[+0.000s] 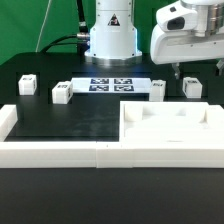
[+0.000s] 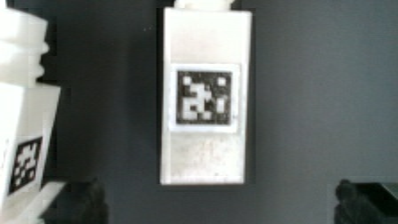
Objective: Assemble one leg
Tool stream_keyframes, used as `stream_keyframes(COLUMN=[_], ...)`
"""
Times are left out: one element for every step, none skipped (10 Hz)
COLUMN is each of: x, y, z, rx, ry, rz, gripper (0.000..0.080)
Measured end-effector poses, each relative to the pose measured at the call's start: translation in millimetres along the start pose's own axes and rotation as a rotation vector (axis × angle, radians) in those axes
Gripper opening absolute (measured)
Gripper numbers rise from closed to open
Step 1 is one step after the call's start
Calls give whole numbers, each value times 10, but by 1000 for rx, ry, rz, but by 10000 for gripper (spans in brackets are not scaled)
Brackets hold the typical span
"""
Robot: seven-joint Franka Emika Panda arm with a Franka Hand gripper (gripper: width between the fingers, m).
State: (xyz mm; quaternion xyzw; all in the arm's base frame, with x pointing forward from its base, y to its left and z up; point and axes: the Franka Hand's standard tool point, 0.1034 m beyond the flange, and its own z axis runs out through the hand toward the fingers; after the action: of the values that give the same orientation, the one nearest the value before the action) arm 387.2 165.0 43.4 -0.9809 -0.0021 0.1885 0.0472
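Black table, green backdrop behind; at the frame's upper right the gripper hovers, fingers spread wide and empty, over the leg lying flat on the table

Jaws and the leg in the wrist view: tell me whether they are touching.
Apart. The wrist view shows the leg lying clear of both open jaws, with a strip of dark table visible between it and each one.

Gripper above, over one leg
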Motion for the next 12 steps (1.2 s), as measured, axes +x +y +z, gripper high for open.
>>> stream_keyframes(x=[-35, -61, -136, -147, -188, -258, -239, -205, -194, -169, -164, -167], y=[-31, -44, -50, -62, -74, -83, -62, -40, -10, 34, 56, 67], z=[59, 123, 172, 214, 260, 301, 351, 379, 369, 346, 349, 370], rx=[-4, -5, -12, -13, -19, -24, -20, -17, -41, -90, -113, -115], ry=[-71, -119, -219, -297, -364, -469, -567, -572, -558, -535, -529, -532], rz=[4, 3, 2, 0, -5, -10, -7, -1, -7, -31, -55, -60], gripper=[648, 648, 648, 648, 648, 648, 648, 648, 648, 648, 648, 648])
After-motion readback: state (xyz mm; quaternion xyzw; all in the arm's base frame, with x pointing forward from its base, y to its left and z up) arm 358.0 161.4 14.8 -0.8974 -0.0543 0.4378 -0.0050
